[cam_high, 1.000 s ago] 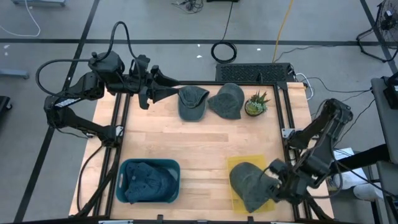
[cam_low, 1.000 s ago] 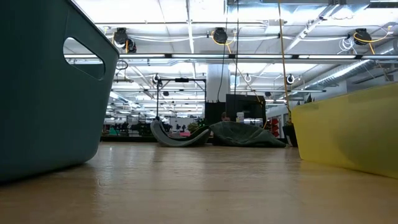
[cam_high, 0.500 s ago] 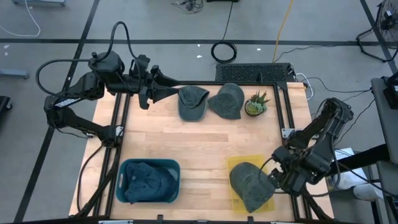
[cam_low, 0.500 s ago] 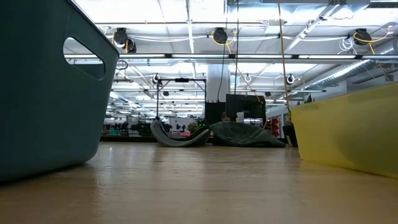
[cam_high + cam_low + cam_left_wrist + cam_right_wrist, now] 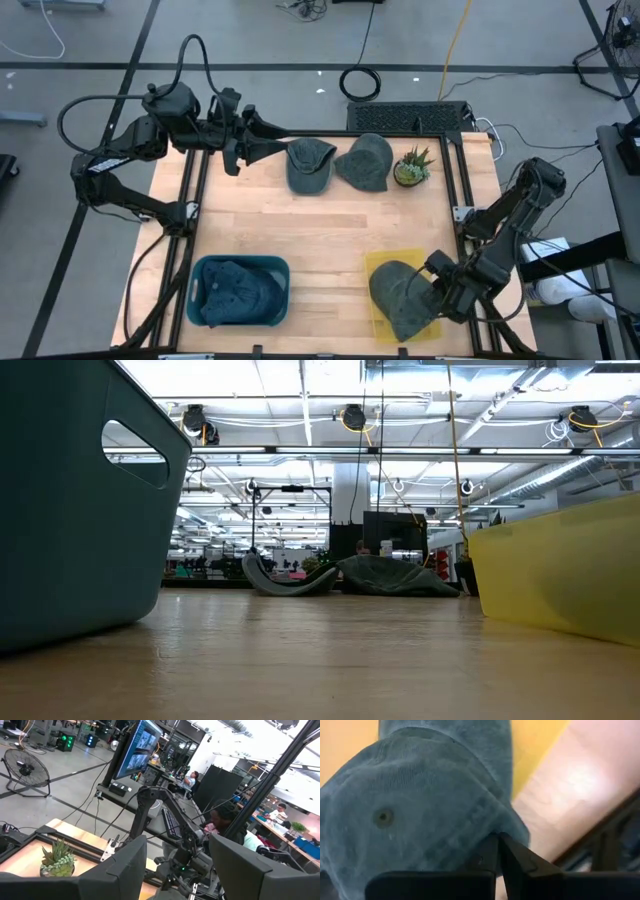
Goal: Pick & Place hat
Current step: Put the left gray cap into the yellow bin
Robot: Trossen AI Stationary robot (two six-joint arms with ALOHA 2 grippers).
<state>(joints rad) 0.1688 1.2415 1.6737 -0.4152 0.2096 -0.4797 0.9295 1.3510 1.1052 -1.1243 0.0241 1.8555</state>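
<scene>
Hat (image 5: 400, 296) lies in the yellow tray (image 5: 381, 322) at the table's (image 5: 330, 240) five o'clock, its edge pinched by the right gripper (image 5: 432, 293), fingers pressed together. At eleven o'clock, the left gripper (image 5: 268, 141) waits with fingers apart, just beside two more hats (image 5: 340, 163).

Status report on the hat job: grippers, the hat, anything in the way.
Right gripper shut on hat in yellow tray. Left gripper open, beside hat at far edge. Nothing blocking.
</scene>
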